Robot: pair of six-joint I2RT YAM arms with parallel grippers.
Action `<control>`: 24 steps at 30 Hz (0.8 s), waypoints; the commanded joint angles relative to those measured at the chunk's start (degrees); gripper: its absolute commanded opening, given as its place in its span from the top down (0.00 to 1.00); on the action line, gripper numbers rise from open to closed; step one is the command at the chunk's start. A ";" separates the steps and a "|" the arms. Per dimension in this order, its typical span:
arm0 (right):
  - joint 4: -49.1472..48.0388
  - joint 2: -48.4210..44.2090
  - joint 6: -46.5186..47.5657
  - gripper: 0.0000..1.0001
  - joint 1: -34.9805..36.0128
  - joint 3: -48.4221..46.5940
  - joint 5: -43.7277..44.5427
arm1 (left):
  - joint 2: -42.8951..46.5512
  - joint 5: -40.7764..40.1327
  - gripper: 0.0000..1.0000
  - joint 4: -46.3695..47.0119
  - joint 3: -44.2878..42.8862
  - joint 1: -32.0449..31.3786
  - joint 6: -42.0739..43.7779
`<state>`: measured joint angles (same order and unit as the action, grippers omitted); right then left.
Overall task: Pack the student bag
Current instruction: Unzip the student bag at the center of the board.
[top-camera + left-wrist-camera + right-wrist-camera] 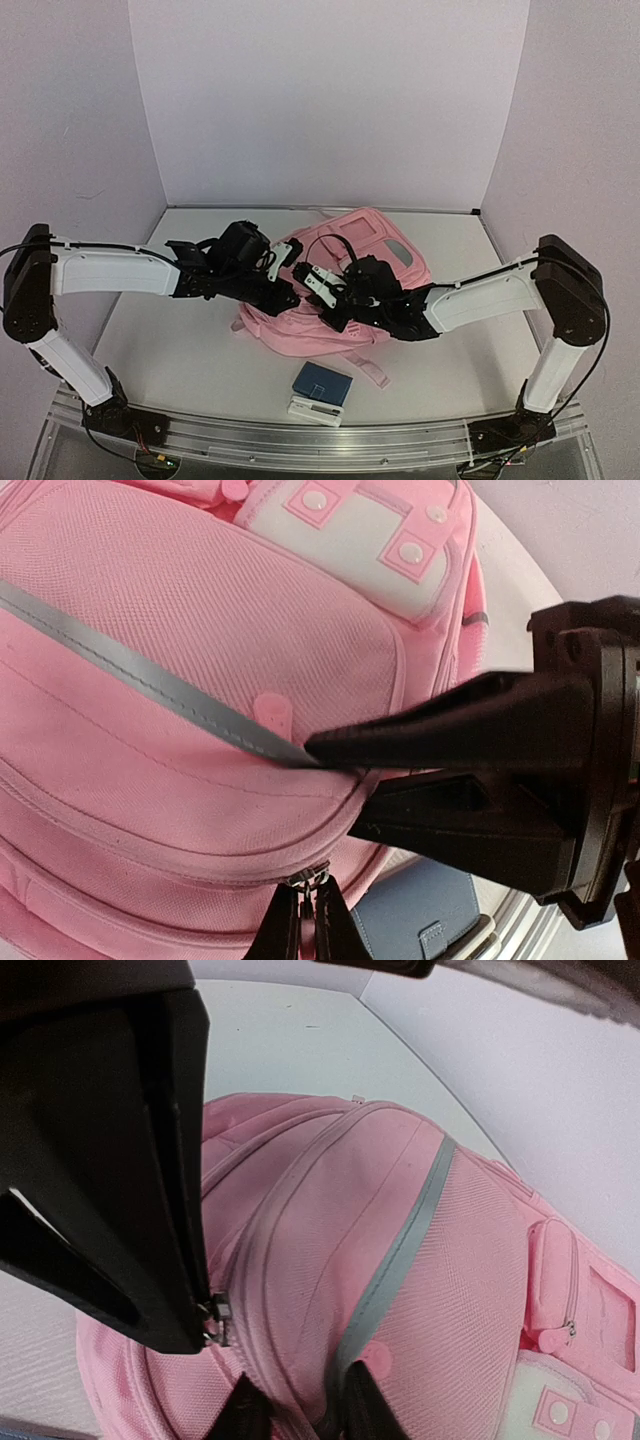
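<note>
student bag (378,236) lying flat, blue case (322,382) nearby

The table (170,345) is a pale, matte surface, walled at 9, 12 and 3 o'clock. At its 6 o'clock edge runs a metal rail (300,437). The pink student bag (375,235) lies flat at the centre, stretching toward 1 o'clock. At 6 o'clock from it, just beside a strap end, sits a flat white box (312,409) with a blue case (322,383) beside it.
</note>
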<state>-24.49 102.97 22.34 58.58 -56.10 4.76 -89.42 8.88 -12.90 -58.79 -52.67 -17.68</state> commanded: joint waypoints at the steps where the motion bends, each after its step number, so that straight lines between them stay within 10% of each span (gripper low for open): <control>1: -3.18 -0.12 -1.74 1.00 -0.32 -0.12 4.43 | 4.53 0.53 1.00 0.60 -1.36 1.97 -1.82; 24: -0.57 -12.02 -3.71 1.00 1.46 5.56 3.50 | -2.77 1.10 1.00 -2.73 -3.53 28.86 10.82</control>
<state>-27.02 96.84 20.92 59.48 -51.68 5.15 -88.36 22.52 -15.00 -59.02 -34.70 -9.34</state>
